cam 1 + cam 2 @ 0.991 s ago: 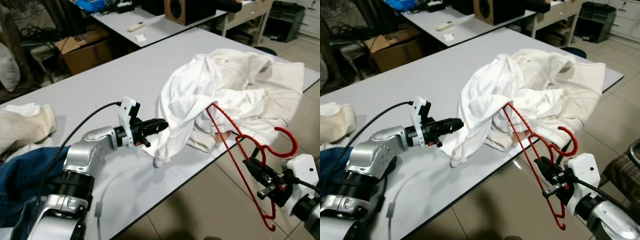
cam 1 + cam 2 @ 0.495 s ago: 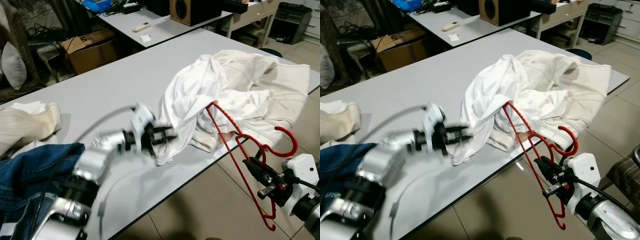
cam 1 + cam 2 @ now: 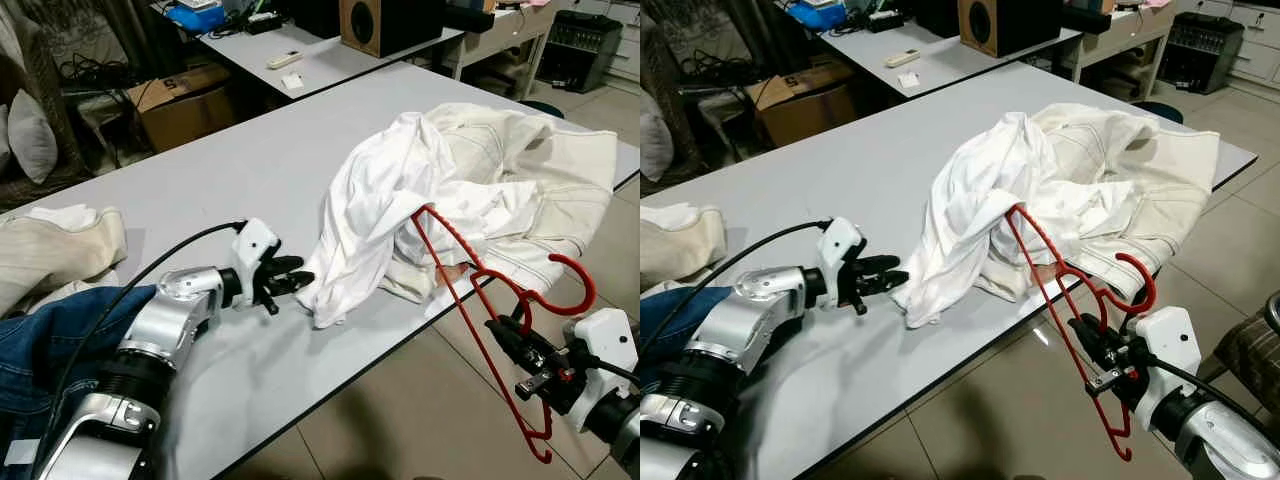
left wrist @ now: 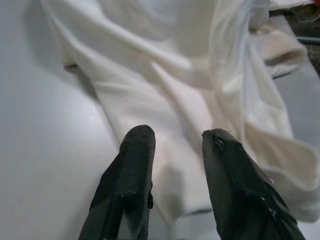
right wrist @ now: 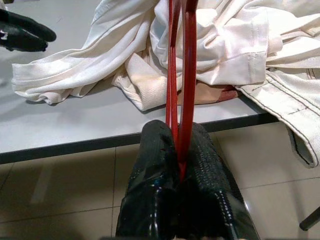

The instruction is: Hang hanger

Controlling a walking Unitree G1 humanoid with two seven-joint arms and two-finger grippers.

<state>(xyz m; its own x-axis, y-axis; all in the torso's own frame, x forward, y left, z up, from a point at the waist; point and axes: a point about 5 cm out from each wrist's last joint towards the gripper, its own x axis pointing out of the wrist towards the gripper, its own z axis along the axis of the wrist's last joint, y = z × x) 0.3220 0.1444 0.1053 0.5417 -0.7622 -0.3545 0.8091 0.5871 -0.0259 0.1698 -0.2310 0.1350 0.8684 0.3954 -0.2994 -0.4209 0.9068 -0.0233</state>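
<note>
1. A pile of white garments (image 3: 450, 190) is spread over the far right part of a large grey table (image 3: 230, 170), with one edge draped over the table's near rim.
2. A red hanger (image 3: 480, 300) is found at the table's near right edge: its upper end is tucked into the white garments, while its lower part and hook hang off the table over the tiled floor (image 3: 400, 420).
3. The right gripper (image 5: 178, 165) is seen below and beside the table edge, its two black fingers clamped tight on the hanger's thin red wire.
4. The left gripper (image 4: 175, 145) is held low over the tabletop, just beside the near corner of the white garments; its fingers are parted and nothing is grasped between them.
5. Blue jeans (image 3: 40, 350) and a cream cloth (image 3: 50, 245) are seen at the table's left end, well apart from the white garments.
</note>
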